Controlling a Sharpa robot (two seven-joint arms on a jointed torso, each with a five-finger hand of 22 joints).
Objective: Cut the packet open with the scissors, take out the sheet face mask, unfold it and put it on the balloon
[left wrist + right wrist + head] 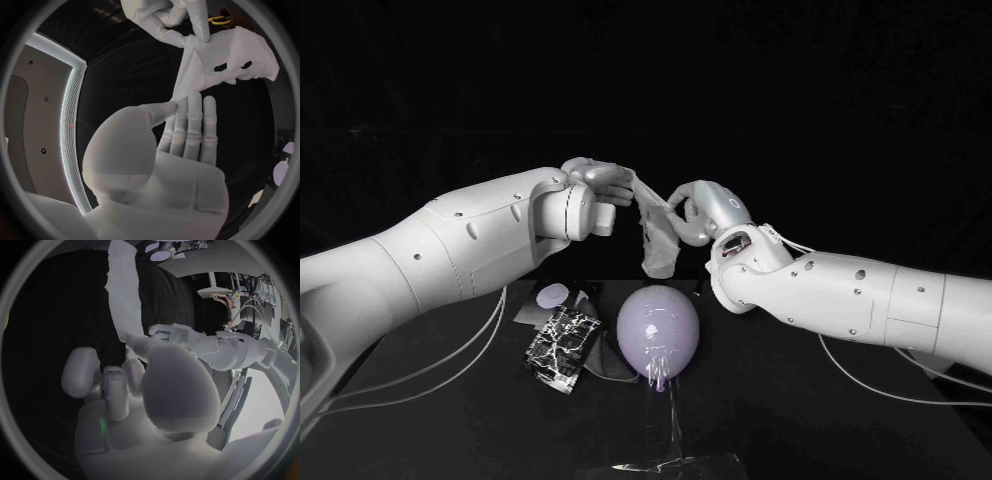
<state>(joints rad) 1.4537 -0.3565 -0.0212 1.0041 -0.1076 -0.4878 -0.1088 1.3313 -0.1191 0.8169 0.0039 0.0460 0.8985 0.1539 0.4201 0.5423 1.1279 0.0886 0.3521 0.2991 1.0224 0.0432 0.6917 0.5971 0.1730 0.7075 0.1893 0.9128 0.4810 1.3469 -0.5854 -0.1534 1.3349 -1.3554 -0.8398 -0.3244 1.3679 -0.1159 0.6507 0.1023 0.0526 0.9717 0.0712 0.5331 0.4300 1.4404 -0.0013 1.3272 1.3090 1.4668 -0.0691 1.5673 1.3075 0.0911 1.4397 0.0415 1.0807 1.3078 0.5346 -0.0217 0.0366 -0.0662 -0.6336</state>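
Observation:
The white sheet mask point(655, 238) hangs in the air between my two hands, above the table. My left hand point(596, 186) pinches its upper edge, and my right hand point(698, 208) holds the other side close by. In the left wrist view the mask point(232, 59) is partly spread, showing its eye holes; the left hand's fingertips point(181, 106) grip one edge and the right hand point(167, 16) grips the far one. In the right wrist view a strip of mask point(125, 290) runs to my right hand point(142, 382). The pale lilac balloon point(658, 328) stands below the mask.
The cut silvery packet point(564, 343) lies on the black table left of the balloon, with a small pale round piece point(554, 295) behind it. The balloon's clear stand point(672, 462) reaches the near edge. A yellow loop point(219, 20) sticks out of a brown pot beyond the hands.

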